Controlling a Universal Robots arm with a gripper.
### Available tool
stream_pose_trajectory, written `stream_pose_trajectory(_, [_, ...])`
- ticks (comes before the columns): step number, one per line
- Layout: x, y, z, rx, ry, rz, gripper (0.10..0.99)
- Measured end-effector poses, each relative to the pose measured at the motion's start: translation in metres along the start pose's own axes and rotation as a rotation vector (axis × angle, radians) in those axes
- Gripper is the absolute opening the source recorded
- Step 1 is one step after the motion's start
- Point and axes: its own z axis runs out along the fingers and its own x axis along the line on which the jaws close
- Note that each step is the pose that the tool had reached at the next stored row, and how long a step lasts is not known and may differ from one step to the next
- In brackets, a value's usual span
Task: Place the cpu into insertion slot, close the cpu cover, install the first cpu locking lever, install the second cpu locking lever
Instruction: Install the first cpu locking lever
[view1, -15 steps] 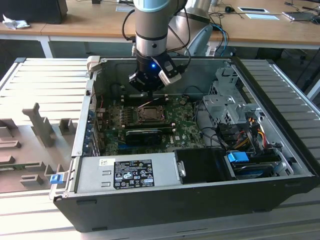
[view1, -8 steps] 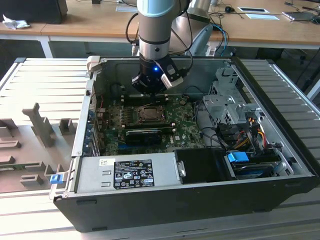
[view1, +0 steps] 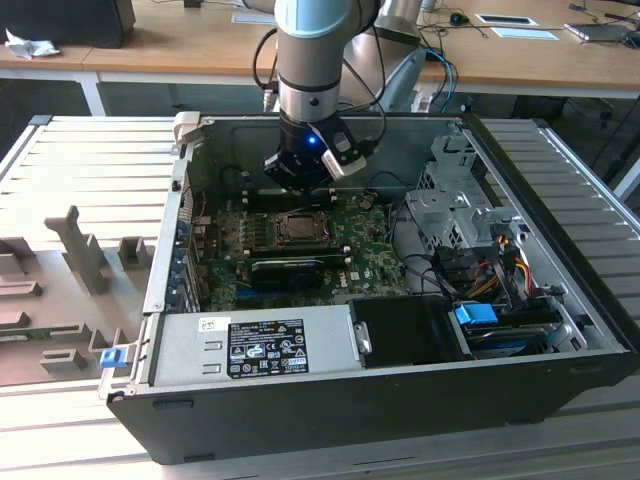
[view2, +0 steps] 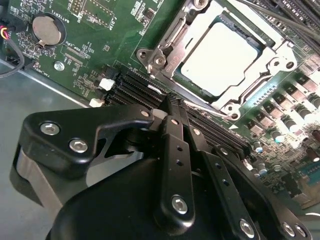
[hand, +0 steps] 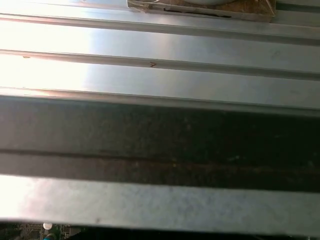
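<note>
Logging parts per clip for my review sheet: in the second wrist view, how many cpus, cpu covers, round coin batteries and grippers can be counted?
cpu: 1
cpu cover: 1
coin battery: 1
gripper: 1
Total: 4

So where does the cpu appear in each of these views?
Exterior view: the cpu sits in the socket mid-motherboard, just below the gripper.
Second wrist view: pale square beyond the gripper, framed by the cpu cover.
First wrist view: no cpu to be seen.
Shared landmark: the green motherboard.
</note>
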Motion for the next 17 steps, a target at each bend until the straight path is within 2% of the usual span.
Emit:
stream_pose_trajectory(6, [-0.0036, 0.0004, 0.0037, 0.001, 0.0001, 0.000, 0.106])
stream_pose_trajectory(17, [-0.0048, -0.0029, 0.0063, 0.001, 0.0000, 0.000, 0.106])
